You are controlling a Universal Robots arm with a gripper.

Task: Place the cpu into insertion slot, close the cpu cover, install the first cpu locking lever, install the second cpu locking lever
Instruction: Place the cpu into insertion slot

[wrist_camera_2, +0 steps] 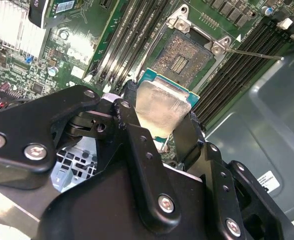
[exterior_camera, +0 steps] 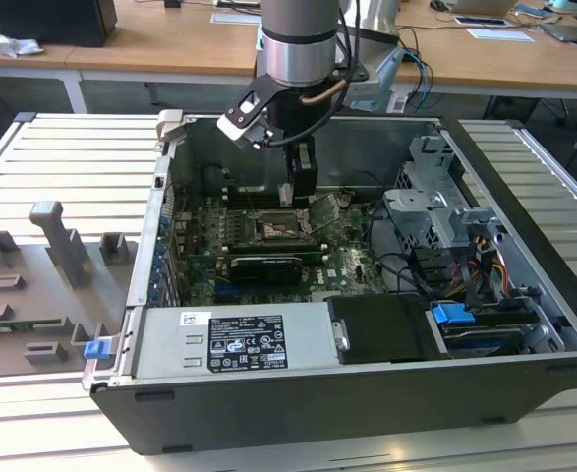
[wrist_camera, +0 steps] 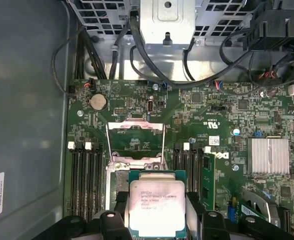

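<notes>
One chip is in play. At the exterior view's left, a grey fixture tray (exterior_camera: 42, 285) is set beside the open computer case (exterior_camera: 367, 393). Toward the middle, the gripper (exterior_camera: 303, 189) is seen inside the case, clamped on the cpu (wrist_camera_2: 162, 105) by two opposite edges, likely so its underside is spared. The cpu, pale silver face up on a green rim, is held just above the insertion slot (wrist_camera_2: 182, 59), not yet seated. The cpu cover (wrist_camera: 135, 124) is swung up, so the slot is kept clear.

cpu (wrist_camera_2: 160, 107) above the insertion slot (wrist_camera_2: 181, 59)
</notes>
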